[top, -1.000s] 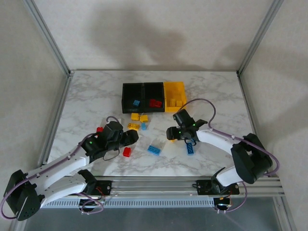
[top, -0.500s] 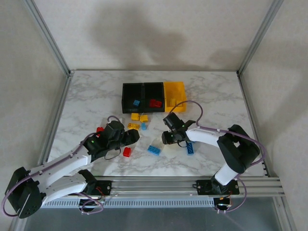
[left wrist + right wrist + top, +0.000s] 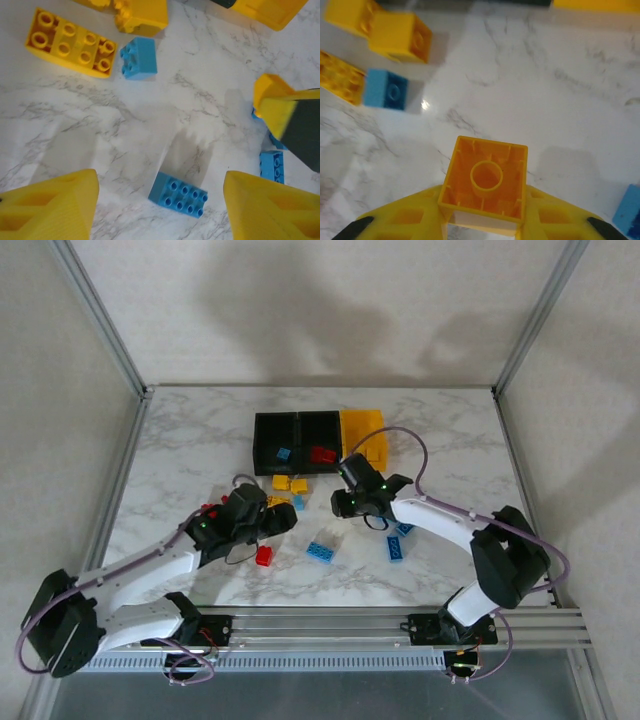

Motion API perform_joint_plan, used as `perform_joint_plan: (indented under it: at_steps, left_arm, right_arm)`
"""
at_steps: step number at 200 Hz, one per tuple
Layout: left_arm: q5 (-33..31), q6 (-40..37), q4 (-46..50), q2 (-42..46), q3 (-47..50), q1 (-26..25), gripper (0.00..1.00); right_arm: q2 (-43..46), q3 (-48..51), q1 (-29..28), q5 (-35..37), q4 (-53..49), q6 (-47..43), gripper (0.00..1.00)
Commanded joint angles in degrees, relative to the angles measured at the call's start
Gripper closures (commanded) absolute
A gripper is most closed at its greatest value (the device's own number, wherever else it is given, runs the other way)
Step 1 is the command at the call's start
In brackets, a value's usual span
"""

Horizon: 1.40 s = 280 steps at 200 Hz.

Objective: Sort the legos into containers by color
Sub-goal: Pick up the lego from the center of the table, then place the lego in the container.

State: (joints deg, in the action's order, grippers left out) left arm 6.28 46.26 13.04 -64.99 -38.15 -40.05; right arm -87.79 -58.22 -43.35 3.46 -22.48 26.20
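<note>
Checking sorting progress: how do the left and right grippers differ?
The left gripper has open, empty jaws; the right gripper's are shut on a yellow lego. The left gripper faces a blue lego on the table; the right gripper's lego shows its hollow underside. Both have yellow fingers.

**Top external.** We look from above and behind the arm bases, tilted down and forward. We stand far enough back to take in the whole marble table point(image 3: 180, 440), both arms and the frame posts point(image 3: 103, 320).

**Left wrist.** We sit close over the tabletop, facing almost straight down, with the left arm's fingers point(image 3: 50, 205) cut off at the bottom corners.

**Right wrist.** We sit likewise close, facing down and ahead past the right arm's fingers point(image 3: 395, 220) at the bottom edge.

**Shared ground** — the long yellow brick point(image 3: 70, 42) and the small blue brick point(image 3: 138, 57) beside it appear in both wrist views and, tiny, from the top camera.
</note>
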Motion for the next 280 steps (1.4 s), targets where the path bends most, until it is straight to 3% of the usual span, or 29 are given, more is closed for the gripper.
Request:
perform_joint_plan:
  at_steps: [1,47,91,228,280]
  left_arm:
    - [0.08,-2.43,-1.68,-2.27,-5.4,-0.44,0.34]
    - [-0.52,-0.69,-4.3,-5.76,-10.27,-0.4,0.34]
    - [-1.22,0.86,-4.61,-5.58,-9.69,-0.93,0.34]
    - [-2.24,-0.11,-2.7,-2.3,-6.82,-0.9,0.34]
    - [-2.5,0.4,-2.97,-2.66,-7.4,-0.9,0.34]
  right_arm:
    - [2.32,-3.1,2.75,1.02,-2.34,0.29,0.68]
    - [0.2,-10.55,10.98,0.41,-4.21,-1.81,0.68]
    - [-7.36,-17.78,17.43,-1.54,-4.76,-2.37,0.68]
    - [-30.43,-37.87,18.5,0.54,-8.24,-0.67,0.63]
    - [-31.44,-41.35,18.55,1.08,-9.51,-0.27,0.51]
